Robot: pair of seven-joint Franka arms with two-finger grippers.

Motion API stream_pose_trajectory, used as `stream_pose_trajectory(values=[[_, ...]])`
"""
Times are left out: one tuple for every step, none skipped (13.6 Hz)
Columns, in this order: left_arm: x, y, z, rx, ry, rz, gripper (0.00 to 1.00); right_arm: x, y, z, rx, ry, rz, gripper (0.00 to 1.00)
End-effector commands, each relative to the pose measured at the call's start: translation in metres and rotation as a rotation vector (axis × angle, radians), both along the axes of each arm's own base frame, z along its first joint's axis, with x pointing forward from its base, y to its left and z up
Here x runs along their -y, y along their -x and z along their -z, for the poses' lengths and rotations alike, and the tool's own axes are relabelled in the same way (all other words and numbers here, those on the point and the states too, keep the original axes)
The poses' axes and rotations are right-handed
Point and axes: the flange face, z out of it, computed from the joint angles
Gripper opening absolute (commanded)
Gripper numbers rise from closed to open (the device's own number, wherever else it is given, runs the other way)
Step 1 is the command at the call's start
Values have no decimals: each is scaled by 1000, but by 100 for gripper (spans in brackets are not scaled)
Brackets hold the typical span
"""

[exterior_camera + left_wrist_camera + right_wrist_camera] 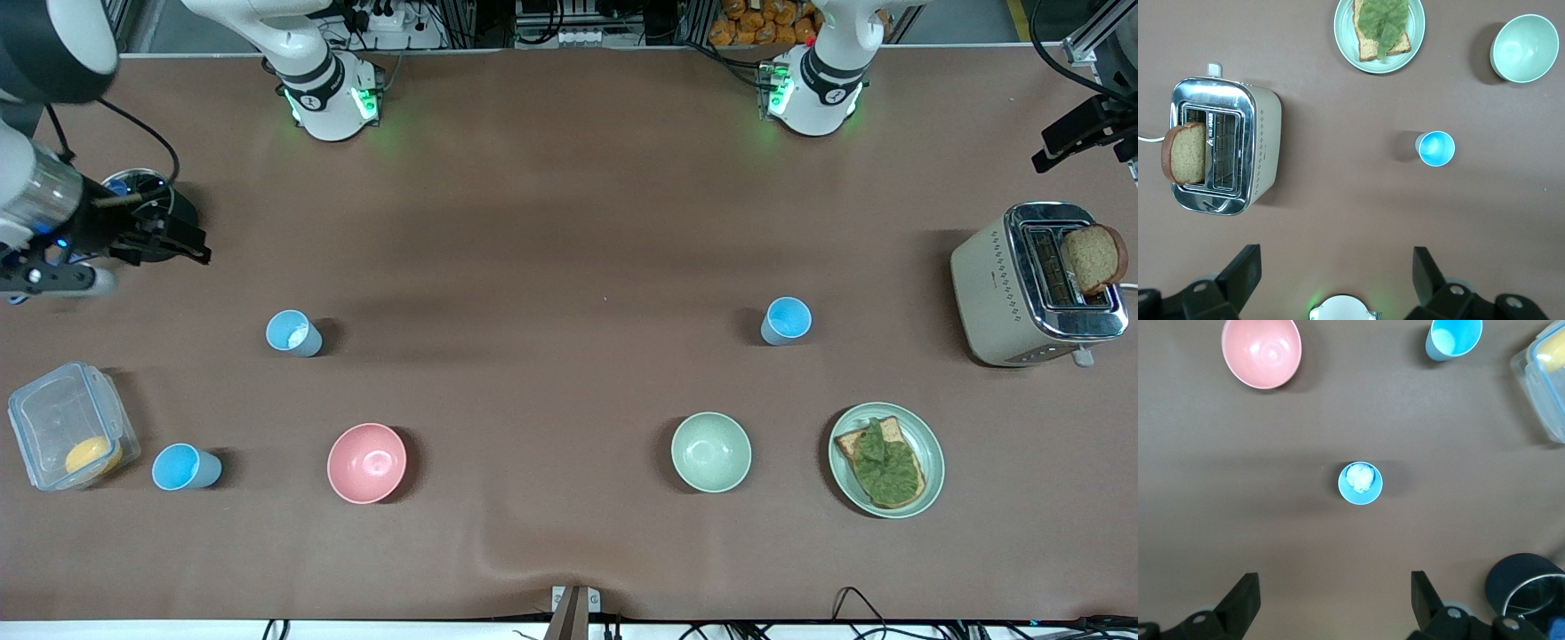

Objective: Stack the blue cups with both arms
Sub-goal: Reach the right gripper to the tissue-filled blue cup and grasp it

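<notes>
Three blue cups stand upright and apart on the brown table. One with a white bit inside (293, 332) is toward the right arm's end and also shows in the right wrist view (1360, 482). A second cup (185, 468) stands nearer the front camera, beside the clear box; it also shows in the right wrist view (1454, 338). The third cup (786, 321) is toward the left arm's end and also shows in the left wrist view (1435, 148). My right gripper (182, 244) (1333, 599) is open, empty, high over the table's end. My left gripper (1067, 142) (1333, 273) is open, empty, high above the toaster's end.
A pink bowl (366, 462), a pale green bowl (710, 452) and a plate (925, 427) with toast and lettuce lie near the front. A toaster (1005, 293) holds a bread slice. A clear box (53, 418) and a dark round tin (1521, 577) are at the right arm's end.
</notes>
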Motion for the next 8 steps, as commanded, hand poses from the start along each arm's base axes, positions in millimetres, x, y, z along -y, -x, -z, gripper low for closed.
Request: stream_pose_trajectory(values=[[1,6,-6,2,28,-2,100,-1,3,30,-4,-1,-9,100],[1,6,-6,2,28,-3,100,-4,2,41,3,-1,-10,100],[0,6,-6,2,28,-3,100,-4,0,59,5,0,-8,100],[0,6,-6,2,28,-2,100,-6,-3,79,1,1,-4,100],[0,6,-6,3,29,0,100,-10,-8,98,-9,3,-6,100],[-1,6,-7,4,33,-3,100,-12,-13,113,-28,-5,-1,100],[-2,6,-6,3,34,-4,100,-12,-16,123,-33,-8,2,100],[-5,7,-7,5,35,-10,100,-14,-19,137,-40,-6,0,100]])
